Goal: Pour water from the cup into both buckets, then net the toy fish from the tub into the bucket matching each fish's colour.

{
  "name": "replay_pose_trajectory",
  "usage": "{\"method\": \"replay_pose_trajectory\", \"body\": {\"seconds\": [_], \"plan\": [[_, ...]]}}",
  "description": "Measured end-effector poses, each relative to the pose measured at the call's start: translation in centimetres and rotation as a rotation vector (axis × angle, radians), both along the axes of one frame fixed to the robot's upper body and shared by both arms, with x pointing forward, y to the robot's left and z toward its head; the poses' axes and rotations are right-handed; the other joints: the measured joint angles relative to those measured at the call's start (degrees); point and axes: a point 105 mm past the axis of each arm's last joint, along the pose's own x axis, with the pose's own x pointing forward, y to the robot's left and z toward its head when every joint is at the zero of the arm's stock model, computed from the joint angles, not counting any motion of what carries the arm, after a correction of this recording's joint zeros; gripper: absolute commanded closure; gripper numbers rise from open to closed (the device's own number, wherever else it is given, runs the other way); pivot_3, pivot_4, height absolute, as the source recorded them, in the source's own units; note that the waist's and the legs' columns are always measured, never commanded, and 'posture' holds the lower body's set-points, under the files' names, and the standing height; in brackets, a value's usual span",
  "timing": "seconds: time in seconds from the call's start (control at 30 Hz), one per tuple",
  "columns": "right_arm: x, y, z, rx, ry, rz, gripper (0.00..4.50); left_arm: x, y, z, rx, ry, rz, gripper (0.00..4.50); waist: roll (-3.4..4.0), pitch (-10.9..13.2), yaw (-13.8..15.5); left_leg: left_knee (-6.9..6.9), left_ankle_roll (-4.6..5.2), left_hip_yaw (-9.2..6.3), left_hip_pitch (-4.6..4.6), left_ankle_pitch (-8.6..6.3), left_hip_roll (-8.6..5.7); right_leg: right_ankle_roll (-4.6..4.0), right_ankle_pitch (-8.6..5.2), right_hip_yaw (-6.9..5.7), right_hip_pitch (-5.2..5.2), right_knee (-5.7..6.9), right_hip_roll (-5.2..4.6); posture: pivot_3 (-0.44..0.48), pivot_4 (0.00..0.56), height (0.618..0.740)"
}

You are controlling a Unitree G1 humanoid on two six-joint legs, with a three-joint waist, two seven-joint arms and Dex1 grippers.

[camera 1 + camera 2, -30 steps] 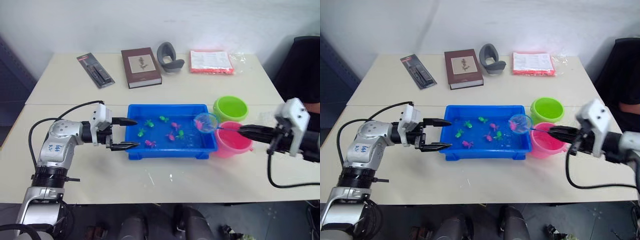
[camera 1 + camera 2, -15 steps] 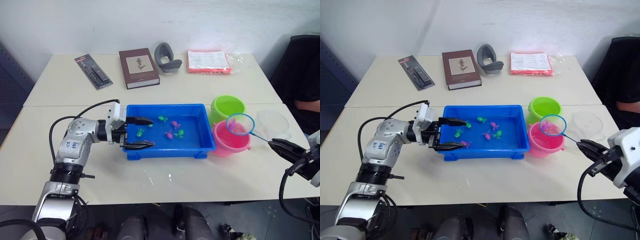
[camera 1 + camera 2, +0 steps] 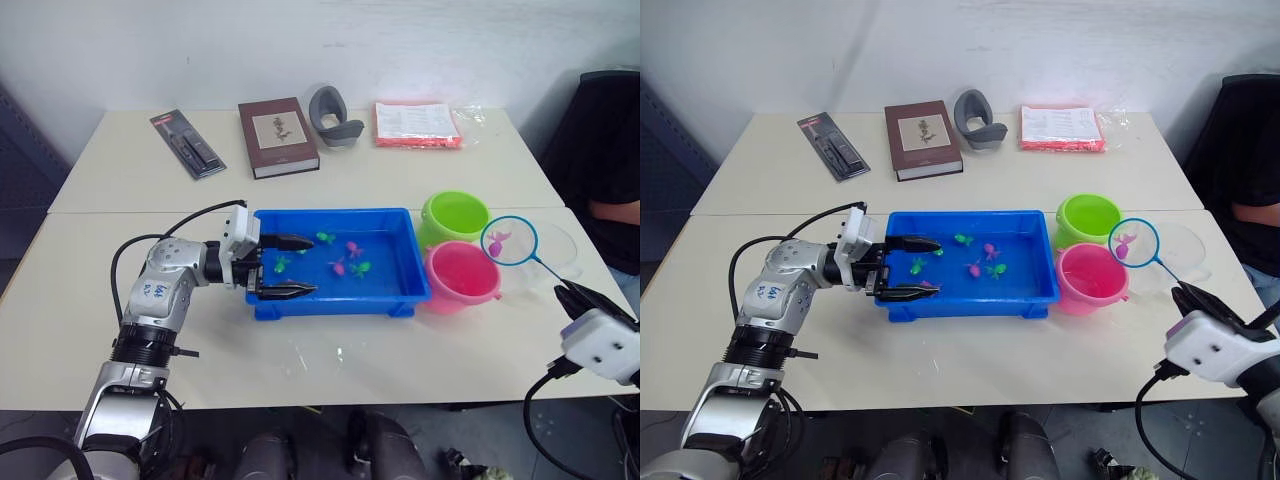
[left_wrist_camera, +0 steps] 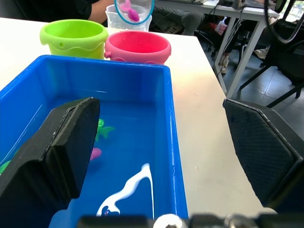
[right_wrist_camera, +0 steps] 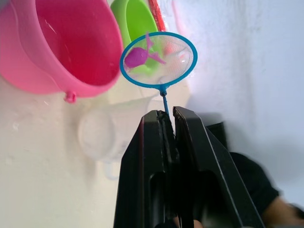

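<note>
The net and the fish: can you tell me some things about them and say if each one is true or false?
1. The net has a pink fish in it. True.
2. The net is dipped in the blue tub. False: it is held up in the air, beside the pink bucket, in front of the clear cup.
3. The right tool is shut on the net's thin handle. True.
4. The left tool is holding the green bucket. False: it is open at the tub's end, far from that bucket.
5. Pink and green fish are in the tub. True.
</note>
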Motion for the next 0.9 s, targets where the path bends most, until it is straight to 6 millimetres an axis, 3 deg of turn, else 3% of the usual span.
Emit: {"method": "replay_pose_trajectory", "body": {"seconds": [0.23, 0.4, 0.67, 0.8, 0.9], "plan": [[-0.4, 0.4, -1.4, -0.11, -0.026, 0.063, 4.5, 0.0, -0.4, 0.0, -0.008, -0.04, -0.003, 0.04, 0.01, 0.0, -0.1, -0.01, 0.0, 0.04, 0.04, 0.0, 0.01, -0.01, -0.01, 0.07, 0.0, 0.0, 0.01, 0.0, 0.15, 0.74], [0.2, 2.1, -2.5, -0.134, -0.007, 0.157, 4.5, -0.2, -0.5, -0.4, 0.002, -0.056, -0.009, 0.04, 0.02, 0.0, -0.2, 0.0, 0.0, 0.04, 0.04, 0.0, 0.02, -0.03, -0.02, 0.07, 0.0, 0.01, 0.0, 0.0, 0.15, 0.74], [0.8, 1.4, -1.8, -0.156, -0.049, 0.124, 4.5, -0.3, -0.4, -0.8, 0.003, -0.054, 0.004, 0.04, 0.03, 0.0, 0.0, -0.01, 0.01, -0.01, 0.03, 0.0, 0.03, -0.06, -0.03, 0.04, 0.0, 0.02, -0.01, 0.0, 0.15, 0.74], [0.6, 1.1, -2.2, -0.134, -0.022, 0.115, 4.5, -0.2, -0.3, -0.9, 0.002, -0.051, 0.014, 0.04, 0.03, 0.0, 0.0, 0.0, 0.01, -0.01, 0.04, 0.0, 0.02, -0.06, -0.03, 0.05, 0.0, 0.03, -0.02, 0.0, 0.15, 0.74], [0.6, 1.3, -1.5, 0.02, -0.01, 0.116, 4.5, -0.1, -0.1, -0.9, 0.002, -0.051, 0.028, 0.04, 0.02, 0.0, 0.0, 0.01, 0.01, -0.01, 0.04, 0.0, 0.03, -0.06, -0.03, 0.05, 0.0, 0.04, -0.02, 0.0, 0.15, 0.74]]}}
